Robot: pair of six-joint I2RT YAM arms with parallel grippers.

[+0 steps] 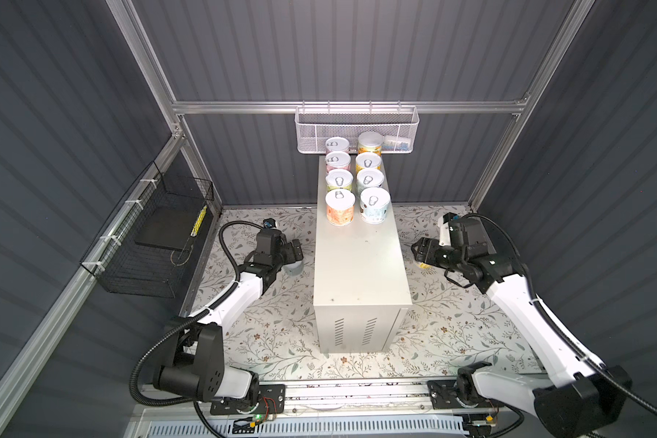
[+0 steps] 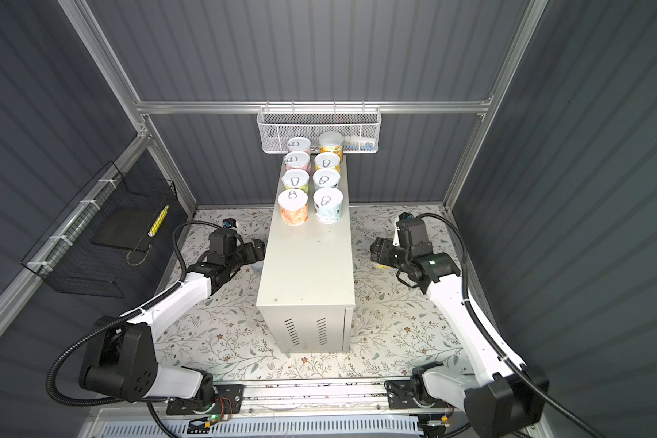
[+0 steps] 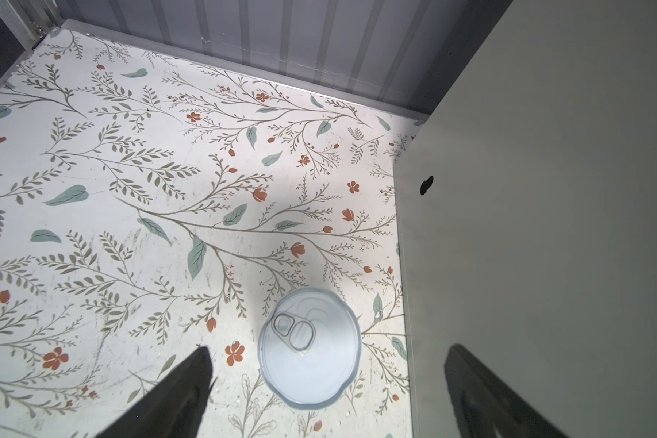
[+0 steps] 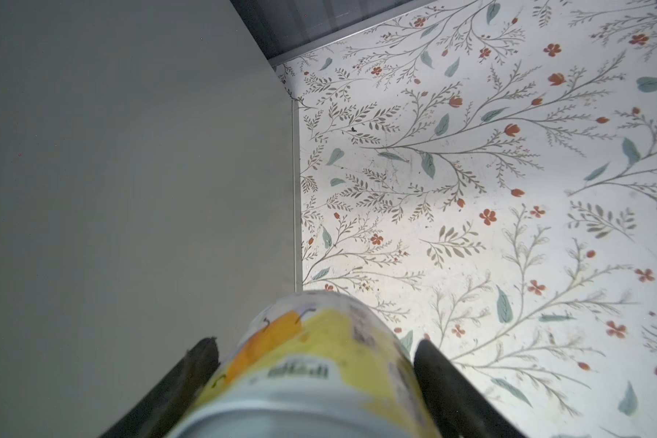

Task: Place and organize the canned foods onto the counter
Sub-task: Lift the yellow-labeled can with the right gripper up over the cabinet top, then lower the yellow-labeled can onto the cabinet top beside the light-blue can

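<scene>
Two open strips of floral surface (image 1: 281, 341) flank the bench (image 1: 359, 273), whose near half lies bare to the edge — eight cans (image 1: 340, 208) fill the far half in two rows. A pale can (image 3: 310, 347) stands upright just beside the bench's left wall, under the left pincer (image 3: 329, 350), fingers wide apart. Right pincer (image 4: 315, 343) — clamped on a yellow can (image 4: 319, 364) near the right wall.

Tall cream surface (image 1: 357, 265) bearing eight upright cans (image 1: 340, 206) in two rows at far end; floral surface (image 1: 274, 333) beneath, lone can (image 3: 310, 349) beside
</scene>
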